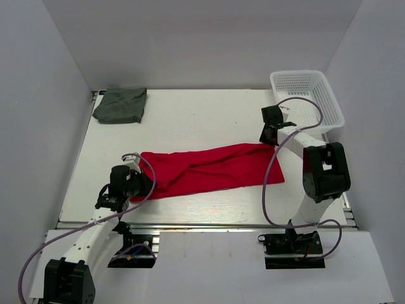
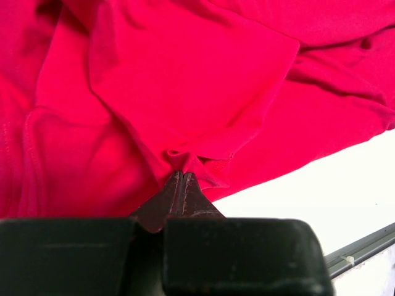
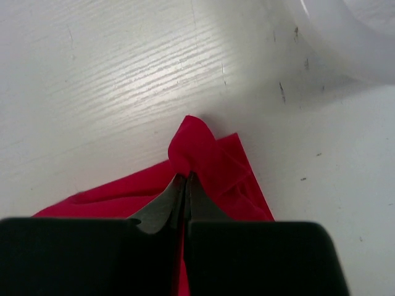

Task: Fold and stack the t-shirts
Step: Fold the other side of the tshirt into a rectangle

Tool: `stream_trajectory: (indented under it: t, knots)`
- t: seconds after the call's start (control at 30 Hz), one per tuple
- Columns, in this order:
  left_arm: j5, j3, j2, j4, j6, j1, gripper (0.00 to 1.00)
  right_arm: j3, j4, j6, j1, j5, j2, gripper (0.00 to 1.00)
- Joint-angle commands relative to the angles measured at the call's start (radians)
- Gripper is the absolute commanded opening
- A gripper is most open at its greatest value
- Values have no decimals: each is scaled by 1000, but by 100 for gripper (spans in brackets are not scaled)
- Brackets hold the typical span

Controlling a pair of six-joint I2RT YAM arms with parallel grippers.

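Holding the red shirt [image 1: 209, 170] drawn out in a long, rumpled band across the near half of the tabletop [image 1: 190, 123]. Pinching a small pleat at its left end with the left tool [image 2: 183, 176], clamped tight on cloth. Pinching a corner at its right end, near the basket [image 1: 335, 111], with the right tool [image 3: 185, 179], likewise clamped tight on cloth. Leaving the grey shirt [image 1: 120, 105] lying compact at the far left corner, well apart.

Judging the step in hand as spreading the red shirt flat ahead of folding. Doing it well probably meaning:
- lifting both ends together;
- pulling apart only until twist and wrinkles are dropping out;
- lowering evenly, so landing the cloth flat and square to the tabletop edge.

Watching for slip: gripping only a little cloth at each end, so pulling gently rather than jerking. Steering the right end away from the basket while moving.
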Motion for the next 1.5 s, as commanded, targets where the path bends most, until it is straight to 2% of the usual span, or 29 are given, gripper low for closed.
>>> stream_trajectory:
  t: [0.0,0.23,0.3,0.33,0.37,0.4,0.43,0.47,0.53,0.6,0.7,0.77,0.83,1.0,1.13,1.23,1.4,1.47]
  knots:
    - [-32,-11,-55,-56,-19,-4,0,-40,102,-7,-8,5,-89,0]
    - [-23,-45,-32,-47,-32,-4,0,-110,122,5,-9,17,-129,0]
    - [-14,-36,3,-47,-32,-4,16,-144,124,25,-5,17,-137,2]
    - [-14,-25,3,-59,-32,-4,26,-156,116,31,-9,18,-158,7]
    - [-14,-25,17,-59,-32,-4,37,-169,113,52,-8,14,-169,7]
    - [-14,-15,17,-72,-32,-4,54,-214,113,71,-8,24,-182,15]
    - [-5,-4,26,-85,-32,-4,65,-235,107,98,-8,31,-220,26]
    - [-4,-4,26,-85,-32,-4,76,-276,102,111,-8,37,-237,41]
    - [5,27,12,-118,-32,-4,92,-333,67,163,-12,98,-280,48]
    - [-4,27,-3,-119,-42,-4,100,-370,17,213,-14,171,-344,60]
    - [-4,51,-18,-108,-65,-4,100,-397,-22,241,-11,207,-416,63]
    - [-18,82,-28,-97,-74,-4,100,-388,-16,218,-6,199,-433,74]
    - [-32,103,-9,-88,-75,-4,100,-350,8,159,-8,117,-442,90]
    - [-72,200,83,-59,-75,-4,100,-264,99,25,11,-96,-377,90]
    - [-81,265,205,36,-52,-4,100,-223,189,-45,31,-263,-292,90]
    - [-20,310,340,128,-52,-4,100,-183,225,-58,46,-359,-200,90]
    - [77,358,576,234,-65,15,100,-192,243,-27,35,-411,-119,90]
    - [57,398,682,217,-76,15,100,-201,219,-9,26,-400,-108,90]
